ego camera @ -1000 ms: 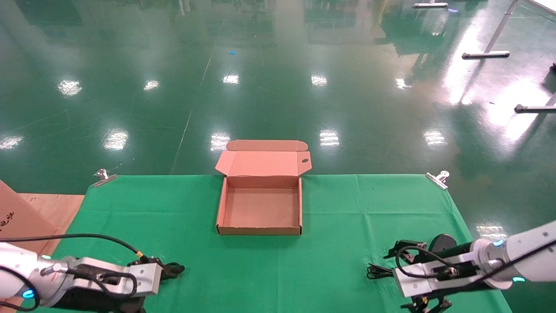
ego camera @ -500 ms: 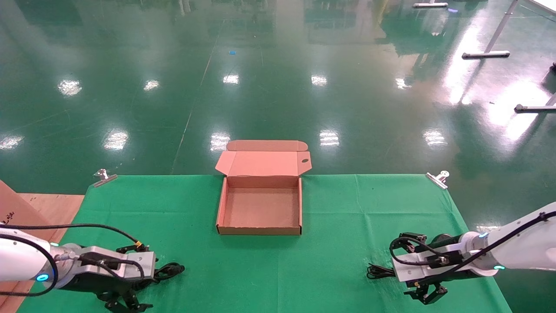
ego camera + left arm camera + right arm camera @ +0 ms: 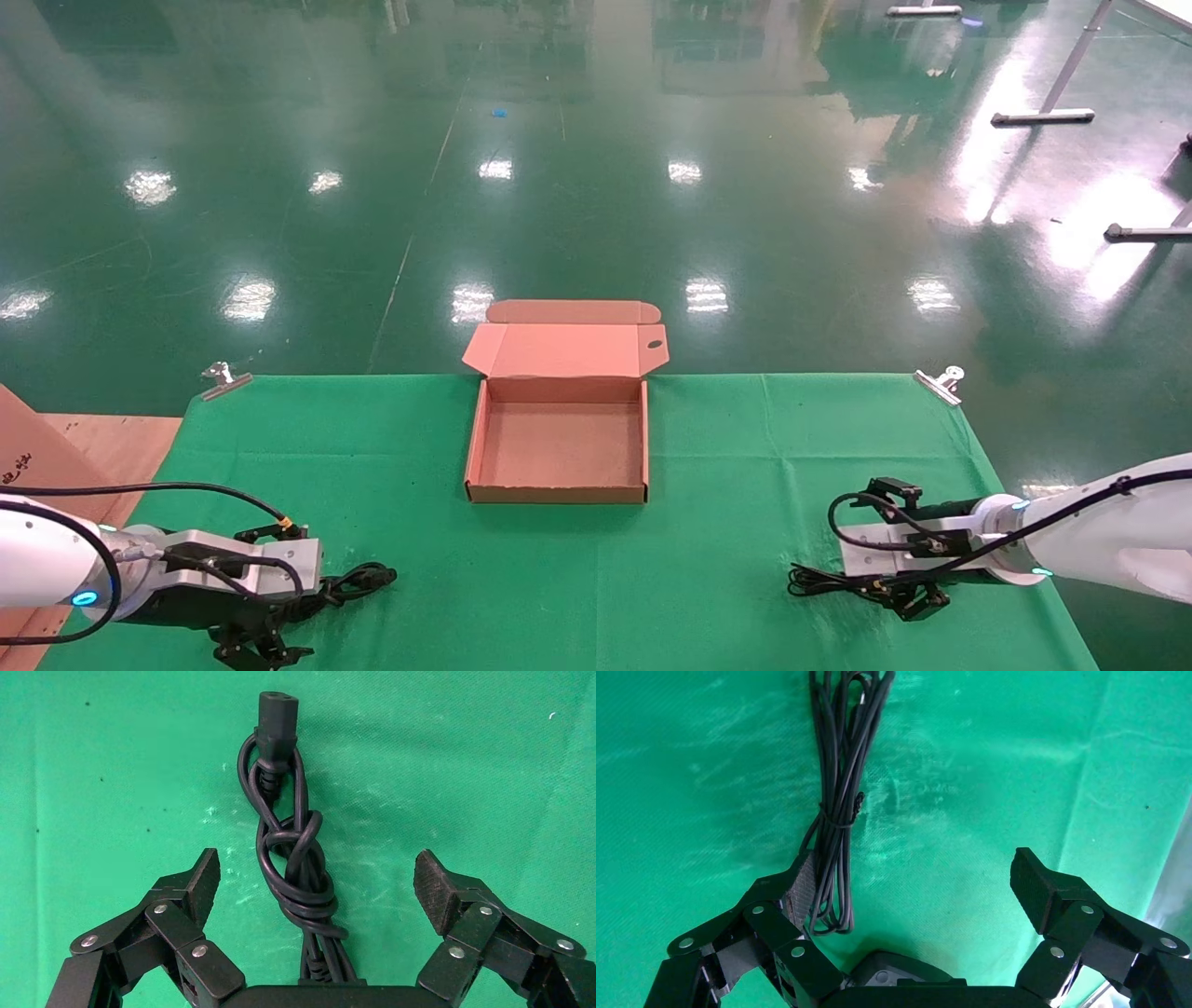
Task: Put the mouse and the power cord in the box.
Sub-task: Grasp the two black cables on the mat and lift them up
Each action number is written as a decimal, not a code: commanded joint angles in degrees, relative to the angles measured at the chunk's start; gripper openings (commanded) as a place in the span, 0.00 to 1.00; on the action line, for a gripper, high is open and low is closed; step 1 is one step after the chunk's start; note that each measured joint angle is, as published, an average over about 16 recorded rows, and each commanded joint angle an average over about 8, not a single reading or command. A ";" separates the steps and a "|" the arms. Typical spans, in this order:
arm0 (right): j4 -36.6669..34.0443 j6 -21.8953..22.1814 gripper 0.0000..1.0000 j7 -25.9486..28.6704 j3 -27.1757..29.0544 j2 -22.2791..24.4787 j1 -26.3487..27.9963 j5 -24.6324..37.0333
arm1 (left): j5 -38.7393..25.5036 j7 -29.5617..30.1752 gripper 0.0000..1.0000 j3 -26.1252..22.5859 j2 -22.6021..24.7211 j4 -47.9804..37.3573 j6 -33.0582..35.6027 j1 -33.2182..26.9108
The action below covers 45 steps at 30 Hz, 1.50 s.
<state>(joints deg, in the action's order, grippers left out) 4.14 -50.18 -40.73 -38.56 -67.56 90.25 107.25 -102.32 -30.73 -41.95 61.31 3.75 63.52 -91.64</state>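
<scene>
The tan-pink box (image 3: 557, 494) stands open and empty at the middle back of the green cloth, its lid flap folded away. The power cord (image 3: 365, 581) lies knotted near the front left, its plug end pointing away from the wrist camera (image 3: 276, 709). My left gripper (image 3: 253, 645) (image 3: 318, 878) hangs open just above it, one finger on each side of the bundle. At the front right my right gripper (image 3: 917, 603) (image 3: 916, 880) is open and low over the mouse (image 3: 895, 974), which shows only as a dark edge under the palm. The mouse's thin tied wire (image 3: 838, 804) (image 3: 812, 580) lies against one finger.
Metal clips (image 3: 223, 380) (image 3: 941, 383) hold the cloth's back corners. A brown carton (image 3: 37, 461) stands off the table's left edge. Bare green cloth (image 3: 745, 447) lies between the box and each arm. Beyond the table is shiny green floor.
Both arms have come down toward the cloth. The left gripper has lowered over the power cord, and the right gripper has dropped over the mouse, which no longer shows in the head view.
</scene>
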 commanded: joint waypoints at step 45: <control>-4.00 -3.45 0.00 -3.68 1.60 1.55 0.09 -2.35 | 0.73 -1.89 0.00 0.50 0.72 -3.66 -5.11 1.68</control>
<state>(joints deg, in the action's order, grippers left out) 0.17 -53.70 -44.40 -36.96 -66.06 90.41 104.90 -101.48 -32.61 -41.37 61.87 0.12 58.75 -90.23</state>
